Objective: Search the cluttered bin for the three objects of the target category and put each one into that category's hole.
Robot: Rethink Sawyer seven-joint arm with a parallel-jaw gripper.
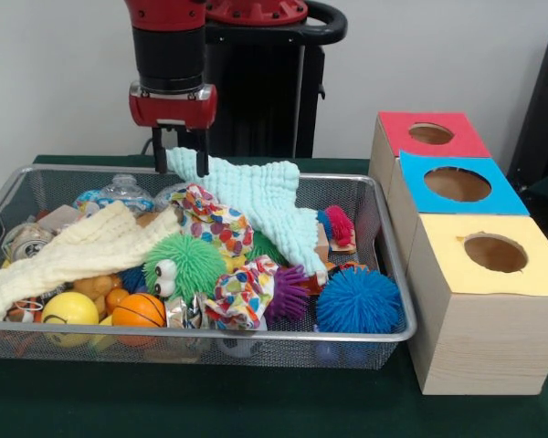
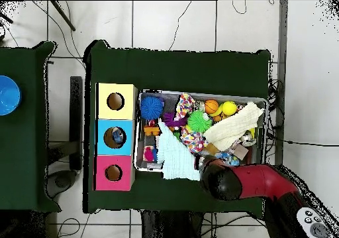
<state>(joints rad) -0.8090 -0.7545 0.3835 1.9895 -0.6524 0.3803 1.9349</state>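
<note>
Green tabletop (image 1: 256,415) carries a wire bin (image 1: 384,274); gripper (image 1: 180,164) hangs open at the mint cloth (image 1: 265,205) at the bin's back edge.

Bright, even indoor light, soft shadows under the wire bin (image 1: 393,274), slight overall softness.

I saw a plain pale wall (image 1: 55,82) behind the green-covered table (image 1: 210,401). Overhead, cables (image 2: 192,16) trailed across the white tiled floor (image 2: 172,26), and a second green table (image 2: 26,129) carried a blue bowl (image 2: 8,95).
</note>
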